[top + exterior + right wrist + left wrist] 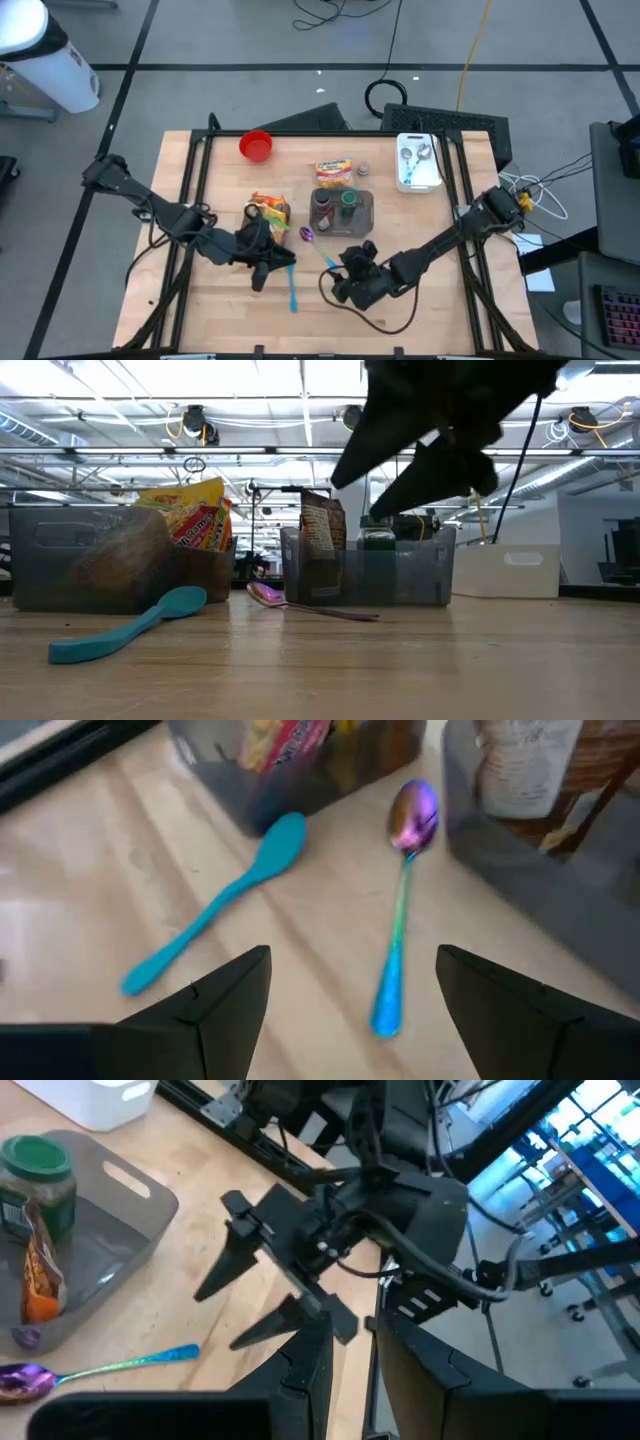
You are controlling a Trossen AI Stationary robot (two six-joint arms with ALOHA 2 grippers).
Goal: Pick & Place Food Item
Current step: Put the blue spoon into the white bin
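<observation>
High view: the right gripper (352,268) is seen near the table's front, just in front of the grey bin (342,212), with its fingers spread wide and nothing between them. In the right wrist view the iridescent spoon (400,910) lies on the wood between those fingers, apart from both, and the teal spoon (215,905) lies beside it. The left gripper (262,262) hangs at the front of the snack bin (268,215), close to the teal spoon's handle; its fingers stand partly closed, and nothing is held. A snack bag (270,209) stands in the snack bin. In the grey bin are held a green-lidded jar (348,201) and a brown packet (322,203). A yellow packet (334,173) lies behind the grey bin. A red bowl (256,146) sits at the back left and a white tray (418,162) at the back right.
</observation>
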